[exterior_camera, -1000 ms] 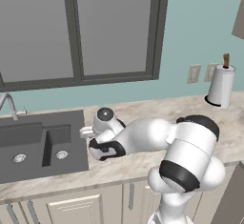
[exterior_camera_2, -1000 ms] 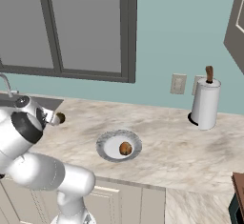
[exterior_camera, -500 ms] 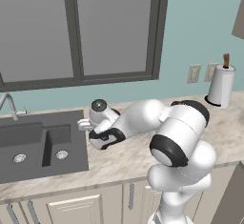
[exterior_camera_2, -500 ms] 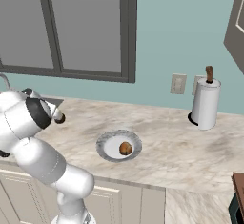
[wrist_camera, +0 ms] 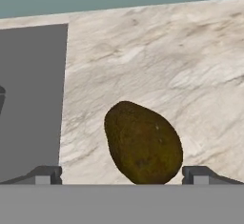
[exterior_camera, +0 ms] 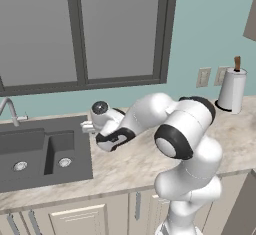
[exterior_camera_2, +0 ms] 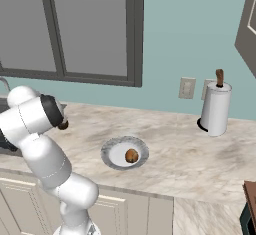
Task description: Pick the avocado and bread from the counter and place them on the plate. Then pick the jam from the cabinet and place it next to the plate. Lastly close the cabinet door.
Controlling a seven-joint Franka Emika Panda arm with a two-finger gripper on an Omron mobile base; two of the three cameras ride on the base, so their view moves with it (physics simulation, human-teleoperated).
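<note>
Gripper spread wide, grasping nothing; fingertips flank avocado lying on counter.

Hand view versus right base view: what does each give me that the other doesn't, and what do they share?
Hand view alone: the end effector open, its fingertips either side of the avocado, which lies on the counter beside the dark sink.

Right base view alone: the bread sitting on the plate, plus the paper towel roll, wall outlets and window.

Both: the marbled counter and the avocado, though in the base view it is just a dark sliver behind the arm.
</note>
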